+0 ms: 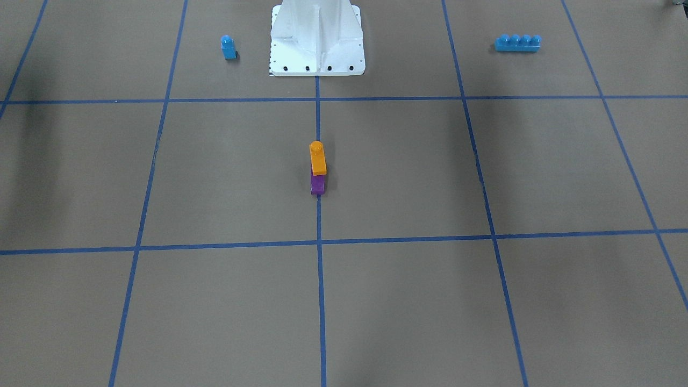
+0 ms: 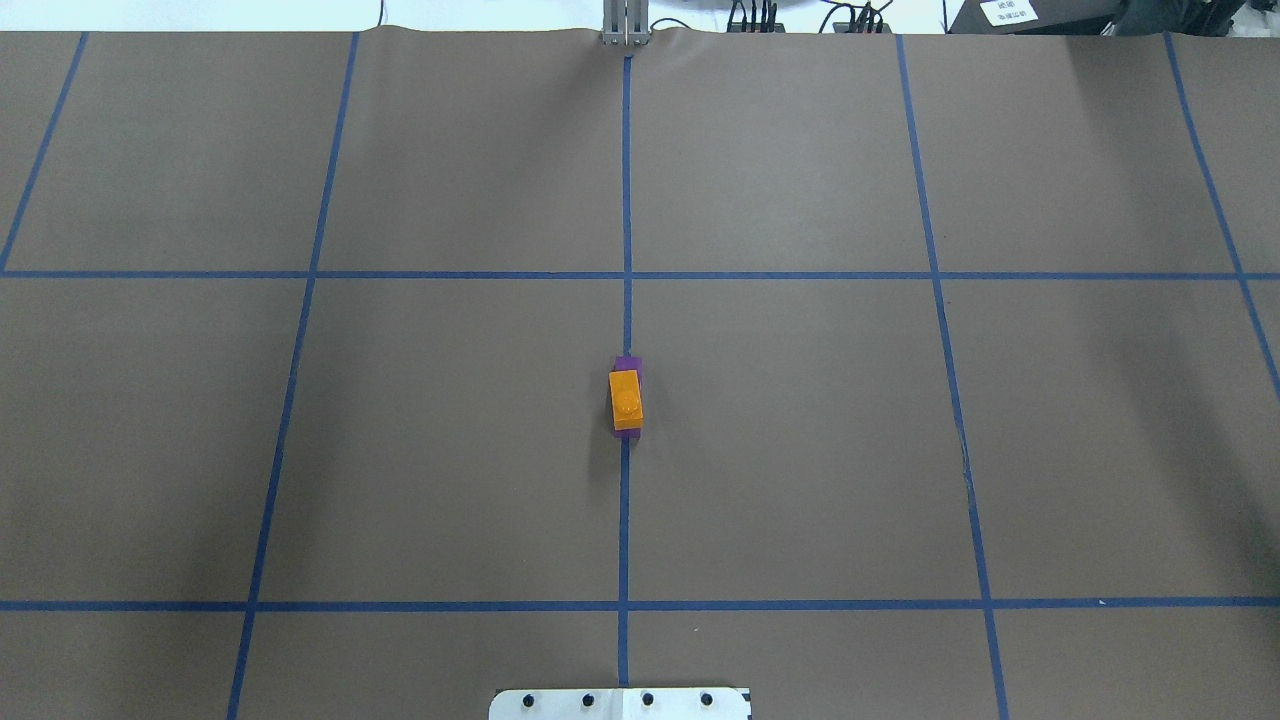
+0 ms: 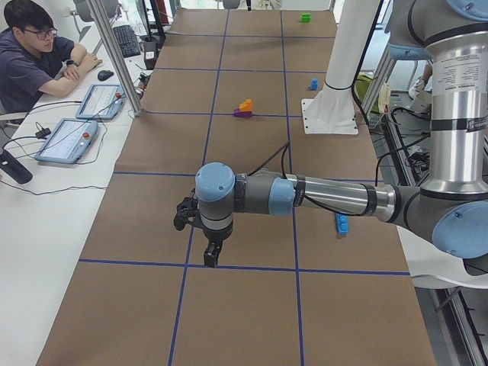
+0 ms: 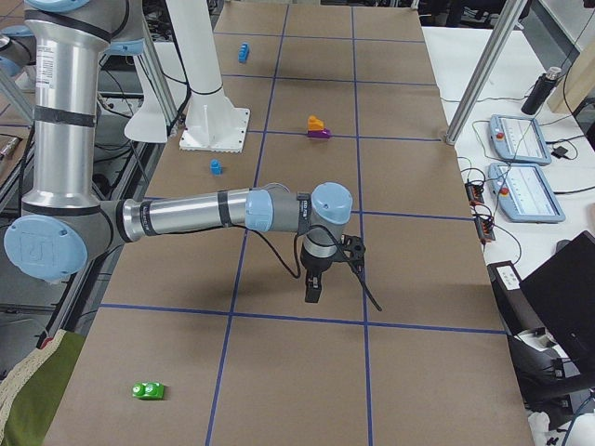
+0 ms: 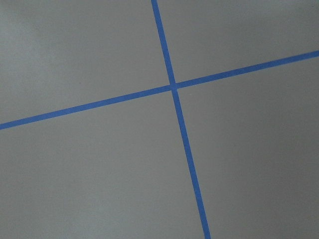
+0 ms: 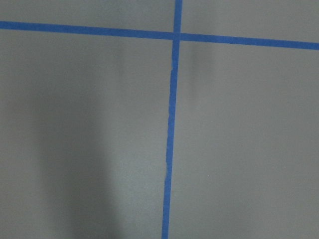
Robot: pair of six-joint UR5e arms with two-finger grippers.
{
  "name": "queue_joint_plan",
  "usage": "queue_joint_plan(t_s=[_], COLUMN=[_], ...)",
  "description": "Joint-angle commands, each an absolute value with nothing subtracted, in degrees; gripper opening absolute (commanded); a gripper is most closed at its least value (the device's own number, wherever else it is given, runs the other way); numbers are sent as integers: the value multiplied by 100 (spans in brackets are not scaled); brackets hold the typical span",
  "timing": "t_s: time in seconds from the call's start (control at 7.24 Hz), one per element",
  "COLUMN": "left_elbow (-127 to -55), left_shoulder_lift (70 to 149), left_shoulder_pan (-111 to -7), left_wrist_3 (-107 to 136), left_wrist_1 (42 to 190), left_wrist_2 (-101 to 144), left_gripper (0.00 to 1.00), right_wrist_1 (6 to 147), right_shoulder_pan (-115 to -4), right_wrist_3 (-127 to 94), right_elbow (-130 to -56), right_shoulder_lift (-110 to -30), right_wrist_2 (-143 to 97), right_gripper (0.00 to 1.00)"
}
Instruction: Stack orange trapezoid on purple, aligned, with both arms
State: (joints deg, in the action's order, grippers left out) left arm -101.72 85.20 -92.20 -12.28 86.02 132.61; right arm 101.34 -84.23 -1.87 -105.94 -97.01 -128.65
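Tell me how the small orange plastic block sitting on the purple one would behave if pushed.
The glossy orange plastic trapezoid block looks rigid and probably light. Stacked on the small purple plastic block, the pair stands tall and narrow, so a high push would likely tip it.

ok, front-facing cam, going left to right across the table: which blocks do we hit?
small glossy blue single-stud plastic block → glossy orange plastic trapezoid block sitting on the glossy purple plastic block, one stop → long blue four-stud plastic brick
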Motion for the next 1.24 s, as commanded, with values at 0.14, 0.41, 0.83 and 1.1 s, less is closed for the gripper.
queue_joint_plan(t_s=[0.14,0.41,0.83,1.1], left_elbow=[-10187,-10187,-10187,-10187], left_shoulder_lift=[8525,8525,8525,8517], left_shoulder_pan=[-9220,-9220,-9220,-9220], left_wrist_3=[-1230,-1230,-1230,-1230], left_wrist_1=[8639,8648,8648,8648], left_wrist_2=[13254,13263,13263,13263], left_gripper=[100,100,100,100], right_wrist_1=[10134,10134,10125,10134], right_shoulder_pan=[-8683,-8789,-8789,-8789], right_wrist_3=[374,501,483,483], right_elbow=[-10591,-10591,-10617,-10643], right_shoulder_lift=[-9834,-9879,-9879,-9879], right_wrist_2=[-12867,-12876,-12885,-12885], right_gripper=[100,100,100,100])
